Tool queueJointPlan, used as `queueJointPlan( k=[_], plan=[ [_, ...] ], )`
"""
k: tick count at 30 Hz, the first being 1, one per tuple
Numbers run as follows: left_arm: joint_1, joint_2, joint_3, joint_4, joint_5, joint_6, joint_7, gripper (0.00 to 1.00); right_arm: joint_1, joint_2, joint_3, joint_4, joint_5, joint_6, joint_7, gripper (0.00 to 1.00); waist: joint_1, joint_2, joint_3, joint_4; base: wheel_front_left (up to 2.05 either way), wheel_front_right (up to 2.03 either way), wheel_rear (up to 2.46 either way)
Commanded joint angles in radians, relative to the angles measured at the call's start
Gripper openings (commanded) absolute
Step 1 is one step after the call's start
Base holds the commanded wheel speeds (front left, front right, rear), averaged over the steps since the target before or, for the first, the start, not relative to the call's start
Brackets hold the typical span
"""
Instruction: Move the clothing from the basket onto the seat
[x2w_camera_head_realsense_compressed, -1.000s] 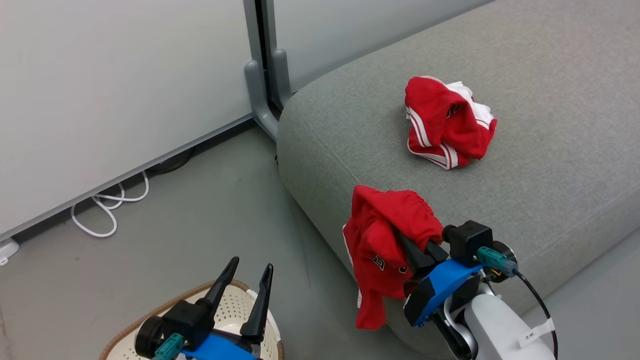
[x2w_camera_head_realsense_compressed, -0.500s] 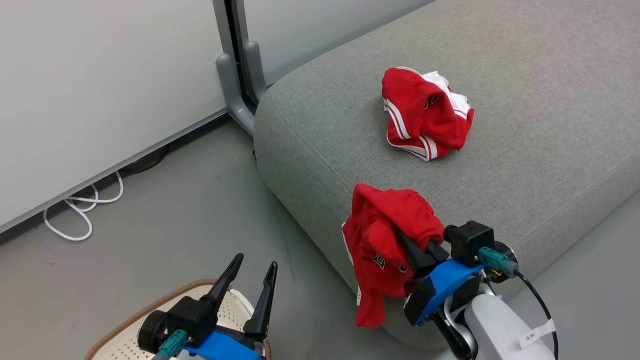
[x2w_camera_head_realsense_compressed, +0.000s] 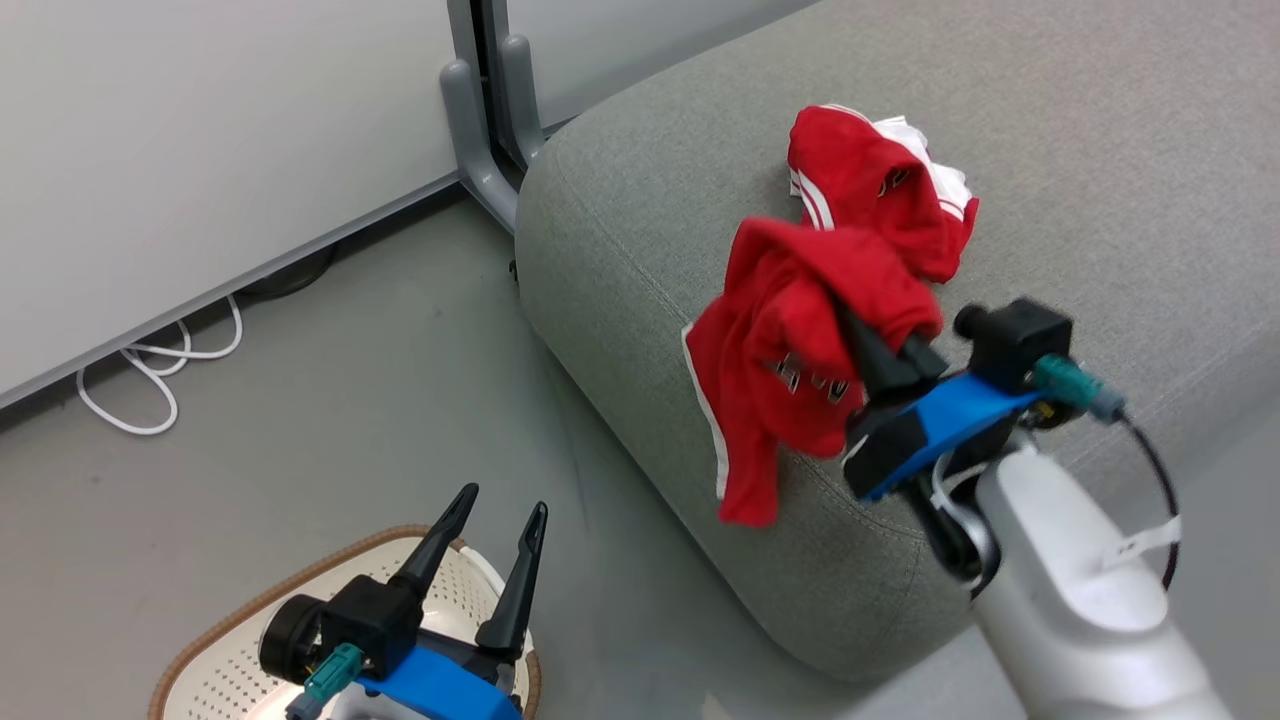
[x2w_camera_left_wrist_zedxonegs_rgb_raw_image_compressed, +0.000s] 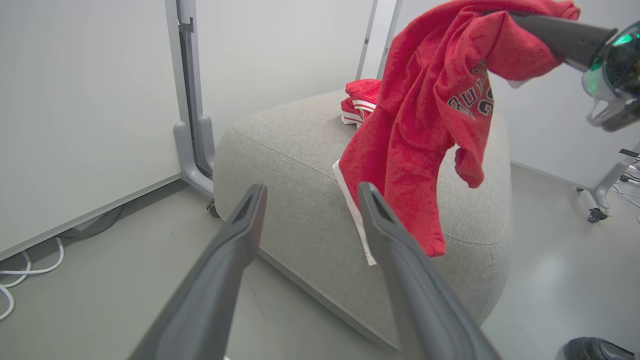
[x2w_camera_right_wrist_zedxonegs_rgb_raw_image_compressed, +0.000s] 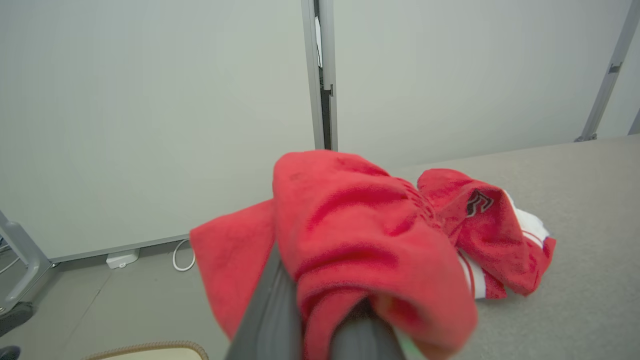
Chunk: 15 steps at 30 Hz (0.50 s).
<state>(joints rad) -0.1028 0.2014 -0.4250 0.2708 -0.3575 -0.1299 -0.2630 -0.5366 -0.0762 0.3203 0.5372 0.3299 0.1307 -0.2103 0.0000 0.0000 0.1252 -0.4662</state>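
A grey seat (x2w_camera_head_realsense_compressed: 1050, 150) stands on the floor (x2w_camera_head_realsense_compressed: 350, 400) before pale panels (x2w_camera_head_realsense_compressed: 200, 130), with a white cable (x2w_camera_head_realsense_compressed: 140, 430) looped below them. The basket (x2w_camera_head_realsense_compressed: 215, 675) is cut off at the bottom edge, behind the left gripper (x2w_camera_head_realsense_compressed: 502, 500), whose jaws are apart and empty. The right gripper (x2w_camera_head_realsense_compressed: 855, 325), tips buried in cloth, clamps a red garment (x2w_camera_head_realsense_compressed: 790, 350) with dark lettering above the seat's corner. A second garment (x2w_camera_head_realsense_compressed: 880, 190), white-striped, lies crumpled on the seat.

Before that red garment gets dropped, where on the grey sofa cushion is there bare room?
Bare grey fabric sofa cushion lies between its rounded corner by the grey partition post and the crumpled red white-striped garment, and right of that pile. Crowded where the hanging red lettered garment nears it.
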Motion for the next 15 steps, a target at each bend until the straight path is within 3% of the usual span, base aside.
queueJointPlan(
  k=[1, 8, 15],
  plan=[
    [-0.018, 0.012, 0.003, -0.009, 0.007, -0.001, -0.003, 1.0, -0.053, -0.023, -0.016, -0.016, 0.017, 0.0, 0.007, 0.0, 0.0, 0.0, 0.022, 0.004, 0.0, 0.0, 0.0],
    [-0.081, 0.051, -0.011, -0.04, 0.026, -0.001, -0.003, 1.0, -0.246, -0.108, -0.11, -0.07, 0.093, 0.0, 0.056, 0.0, 0.0, 0.0, 0.136, 0.042, 0.0, 0.0, 0.0],
    [-0.169, 0.105, -0.023, -0.09, 0.045, -0.001, -0.003, 1.0, -0.413, -0.205, -0.248, -0.117, 0.084, 0.0, 0.066, 0.0, 0.0, 0.0, 0.287, 0.087, 0.0, 0.0, 0.0]
  ],
)
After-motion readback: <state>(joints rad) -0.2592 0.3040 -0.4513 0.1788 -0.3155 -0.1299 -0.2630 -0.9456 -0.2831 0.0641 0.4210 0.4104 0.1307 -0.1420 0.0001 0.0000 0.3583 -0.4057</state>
